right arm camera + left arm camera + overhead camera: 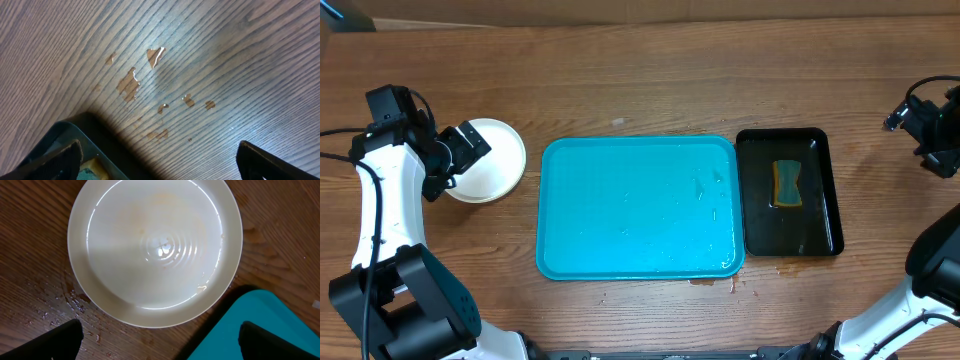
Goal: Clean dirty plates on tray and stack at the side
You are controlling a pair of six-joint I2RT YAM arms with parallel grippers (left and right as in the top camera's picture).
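A white plate lies on the table left of the turquoise tray point(638, 207). In the left wrist view that plate point(155, 250) is wet and fills the upper frame, with a tray corner point(260, 330) at lower right. My left gripper point(472, 147) hovers over the plate's left side, open and empty; its fingertips point(160, 342) are wide apart. My right gripper point(910, 115) is raised at the far right, open and empty point(157, 160), above bare wood.
A black tray point(790, 192) right of the turquoise tray holds a yellow-green sponge point(787, 184); its corner shows in the right wrist view point(65, 135). Water drops lie on the wood point(132, 82) and beside the plate point(75, 302).
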